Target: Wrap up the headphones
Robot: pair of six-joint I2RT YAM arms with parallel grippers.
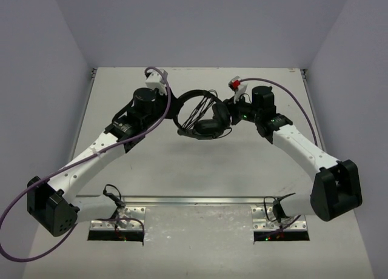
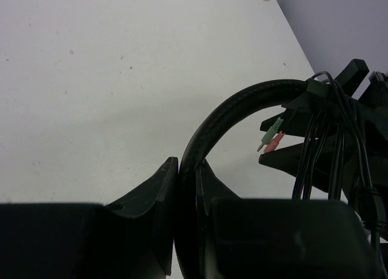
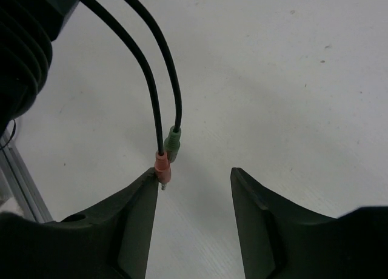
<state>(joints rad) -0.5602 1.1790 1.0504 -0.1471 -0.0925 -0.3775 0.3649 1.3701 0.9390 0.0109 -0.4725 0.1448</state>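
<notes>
The black headphones [image 1: 203, 116] hang above the table between my two arms. My left gripper [image 1: 172, 109] is shut on the curved headband [image 2: 236, 106], as the left wrist view [image 2: 189, 164] shows. The thin black cable [image 2: 327, 145] is looped several times across the headband. Its two ends hang down with a pink plug [image 3: 161, 165] and a green plug [image 3: 173, 144]. My right gripper [image 3: 194, 173] is open, and the pink plug touches the tip of its left finger [image 3: 142, 188]. In the top view the right gripper [image 1: 234, 113] is right beside the ear cups [image 1: 212, 124].
A white table [image 1: 200, 164] is enclosed by grey walls at the back and sides. A metal rail [image 1: 200, 201] runs along the near edge by the arm bases. Thick purple robot cables [image 1: 151, 128] trail along both arms.
</notes>
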